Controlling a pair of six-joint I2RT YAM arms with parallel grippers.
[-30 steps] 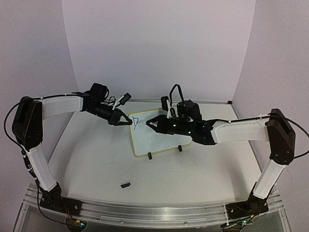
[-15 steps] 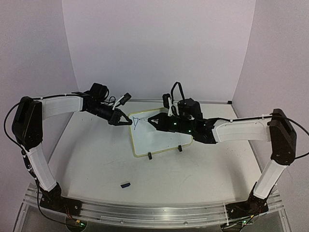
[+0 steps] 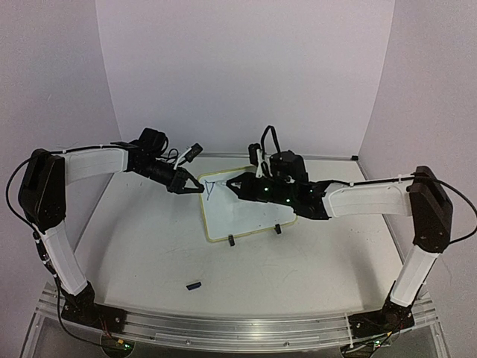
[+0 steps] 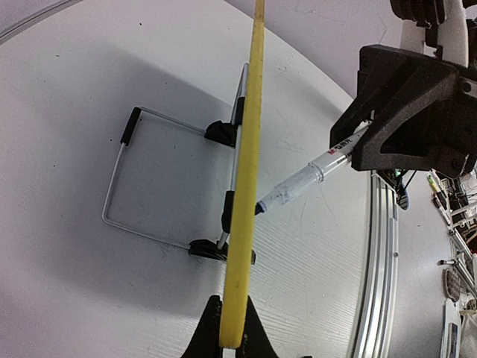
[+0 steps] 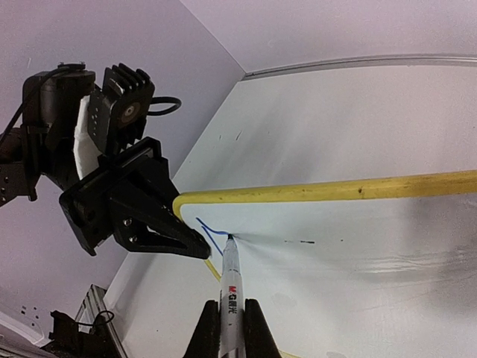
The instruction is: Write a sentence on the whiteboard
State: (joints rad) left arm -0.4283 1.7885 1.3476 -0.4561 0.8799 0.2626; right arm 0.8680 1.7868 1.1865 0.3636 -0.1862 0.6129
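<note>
The whiteboard (image 3: 242,207) stands tilted at the table's middle on two black clip feet, with a pale-yellow frame. My left gripper (image 3: 200,187) is shut on its upper left corner; in the left wrist view the yellow edge (image 4: 244,179) runs up from between the jaws of that gripper (image 4: 231,344). My right gripper (image 3: 235,184) is shut on a white marker (image 5: 229,291), whose tip touches the board near that corner. Only a few blue strokes (image 5: 212,233) of the sentence (image 3: 211,188) show there. The marker also shows in the left wrist view (image 4: 313,173).
A small dark marker cap (image 3: 194,285) lies on the table near the front, left of centre. A wire stand (image 4: 141,179) props the board from behind. An aluminium rail (image 3: 238,328) runs along the near edge.
My right gripper has moved the marker slightly up and left along the board's top edge, lengthening the blue stroke. My left arm has not moved.
</note>
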